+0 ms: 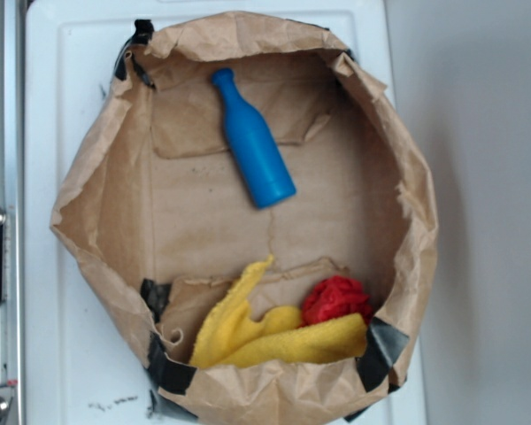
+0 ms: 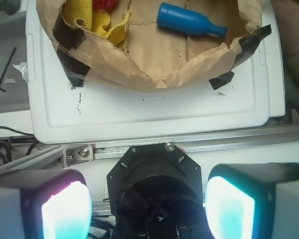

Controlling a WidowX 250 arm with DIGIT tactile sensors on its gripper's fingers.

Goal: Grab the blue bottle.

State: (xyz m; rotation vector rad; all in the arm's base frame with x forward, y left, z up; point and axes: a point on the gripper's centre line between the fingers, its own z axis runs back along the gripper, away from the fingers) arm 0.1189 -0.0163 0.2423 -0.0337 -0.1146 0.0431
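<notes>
While claw (image 2: 147,199) wide: blue bottle (image 1: 252,143) untouched.

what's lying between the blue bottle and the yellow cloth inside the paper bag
Nothing. In the exterior view only bare brown paper, the creased floor of the paper bag, separates the blue bottle from the yellow cloth. The red cloth sits beside the yellow one.

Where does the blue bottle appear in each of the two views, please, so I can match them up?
Exterior: the blue bottle lies on its side in the upper middle of the paper bag, neck toward the upper left.
Wrist: the blue bottle lies near the top, right of centre, neck pointing right.
Shared landmark: the yellow cloth at the bag's opposite end.
</notes>
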